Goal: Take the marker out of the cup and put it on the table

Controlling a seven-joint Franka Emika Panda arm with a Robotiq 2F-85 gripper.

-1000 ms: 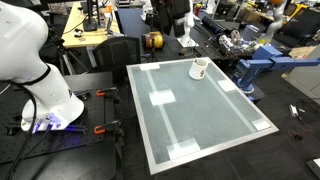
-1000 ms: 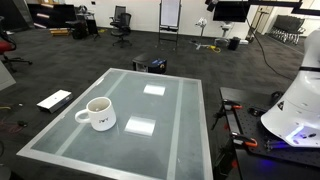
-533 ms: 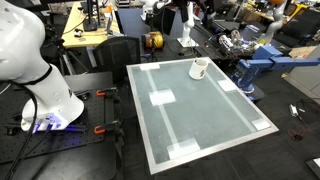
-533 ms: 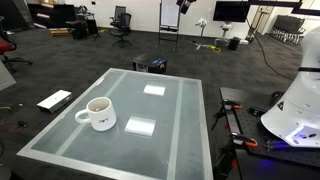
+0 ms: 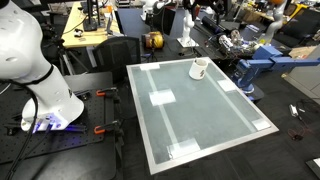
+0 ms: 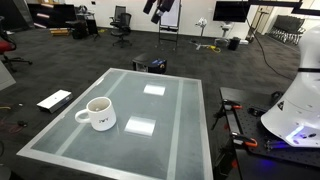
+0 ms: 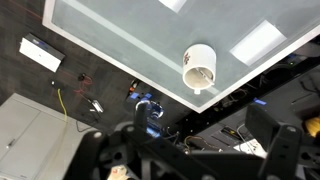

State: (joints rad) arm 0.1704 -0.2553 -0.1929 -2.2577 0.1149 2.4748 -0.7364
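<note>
While the gripper (image 6: 155,7) hangs high over the room, well apart from the desk (image 6: 178,125), its jaws stand spread wide in the wrist view, pinching nothing. The cup (image 5: 199,68) stands upright near a corner of the desk, close to the edge far from the robot's base, with a white tape patch (image 6: 140,126) just beside it. The marker is visible in the cup's white interior.

Flat white rectangular box (image 6: 54,100) lies on dark carpet; white flip-chart easel (image 6: 171,16) and black office chair (image 6: 121,20) stand well behind.
</note>
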